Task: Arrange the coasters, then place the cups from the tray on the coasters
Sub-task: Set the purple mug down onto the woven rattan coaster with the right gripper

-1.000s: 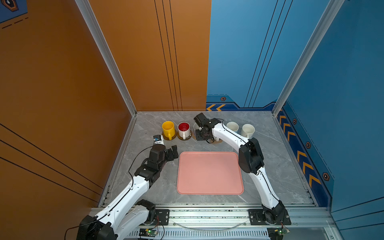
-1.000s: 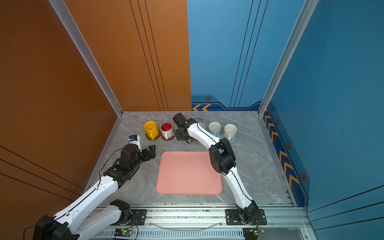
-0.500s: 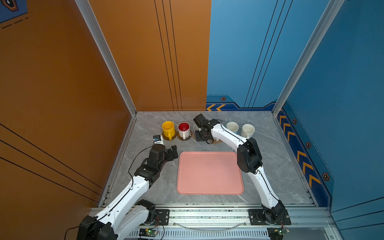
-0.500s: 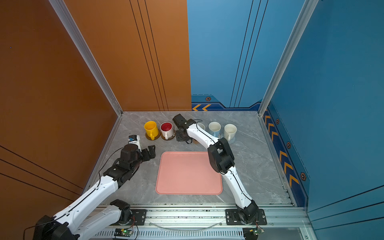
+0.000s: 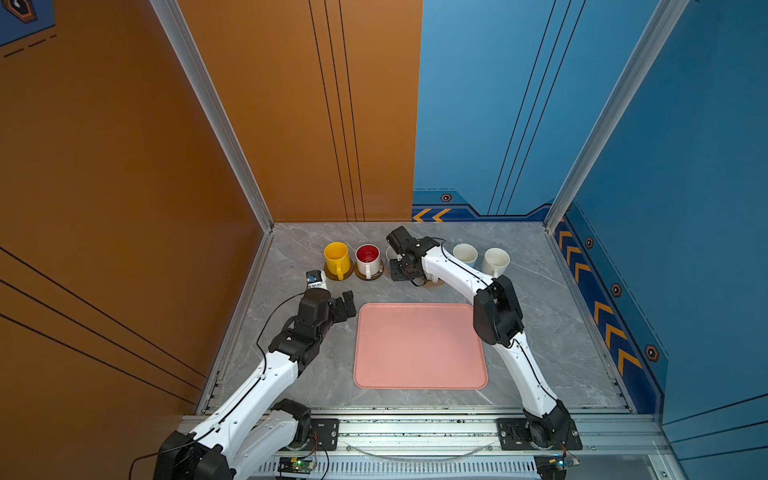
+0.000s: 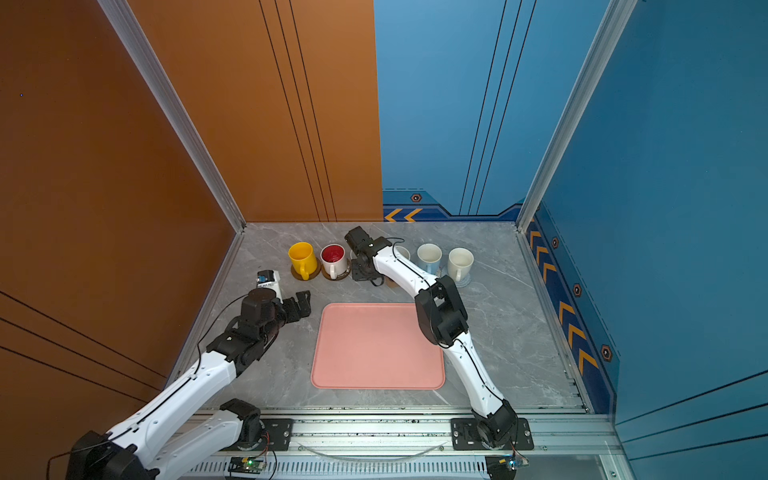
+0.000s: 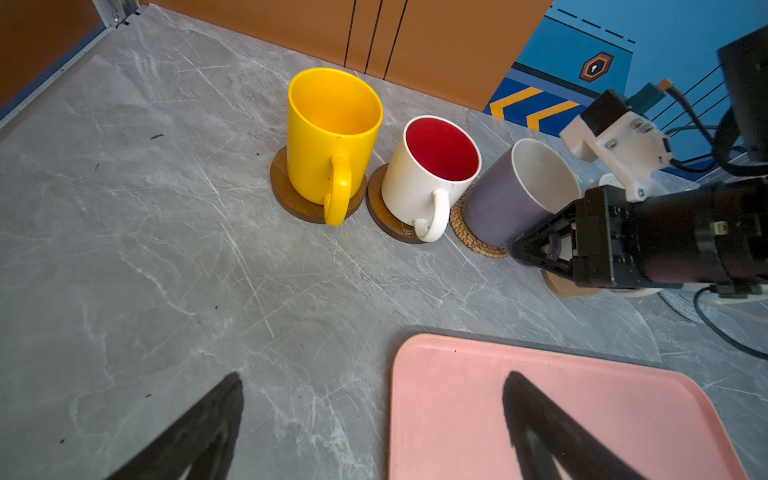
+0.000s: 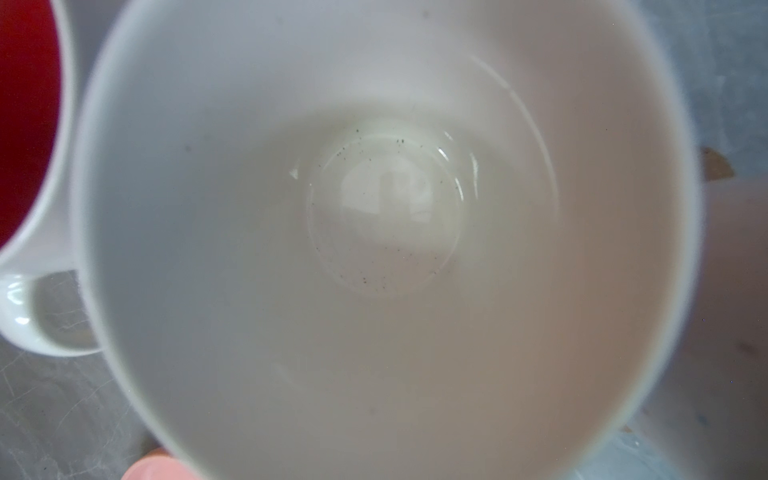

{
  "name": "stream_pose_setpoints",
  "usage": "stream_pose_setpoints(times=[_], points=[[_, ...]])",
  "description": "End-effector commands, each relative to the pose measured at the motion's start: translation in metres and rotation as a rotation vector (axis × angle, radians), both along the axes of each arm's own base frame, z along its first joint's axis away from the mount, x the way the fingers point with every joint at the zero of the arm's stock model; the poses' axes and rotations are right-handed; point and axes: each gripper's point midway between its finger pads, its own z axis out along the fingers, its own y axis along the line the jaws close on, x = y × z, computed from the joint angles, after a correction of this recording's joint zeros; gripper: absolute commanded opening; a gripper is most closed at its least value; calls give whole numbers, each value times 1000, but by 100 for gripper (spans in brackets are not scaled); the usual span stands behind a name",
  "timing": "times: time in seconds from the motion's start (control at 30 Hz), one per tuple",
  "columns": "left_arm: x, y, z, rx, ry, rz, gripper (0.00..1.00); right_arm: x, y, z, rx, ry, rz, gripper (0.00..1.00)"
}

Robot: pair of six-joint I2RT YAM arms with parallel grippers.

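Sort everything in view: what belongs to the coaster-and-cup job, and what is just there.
Job:
- tray
- yellow mug, red-lined mug, blue mug, white mug
- lavender mug, gripped by the right tool
- brown coasters, woven coaster, blue coaster

Just there:
- table
- orange wall, blue wall
- front rail
- left tool, open, holding nothing

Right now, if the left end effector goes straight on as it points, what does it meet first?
Likely the red-lined mug, just past the tray corner. The left end effector is open; depth is unclear, so it might touch the table sooner.
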Motion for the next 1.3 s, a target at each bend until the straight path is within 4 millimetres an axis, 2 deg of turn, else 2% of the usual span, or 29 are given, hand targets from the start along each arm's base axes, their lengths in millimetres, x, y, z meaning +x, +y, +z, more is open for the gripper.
stream_pose_setpoints(times=[0.0,0.97,1.07,1.27], points=[[-6,6,-8,4,21,12,98,14,1,20,16,-62,-8,0],[-6,7,-7,1,19,14,98,18,-5,6,20,-25,-35,0],[-6,8,-6,2,16,15,98,18,-6,6,25,-21,-37,11],[-7,8,-8,3,19,16,98,17,-6,6,25,-14,-36,20]])
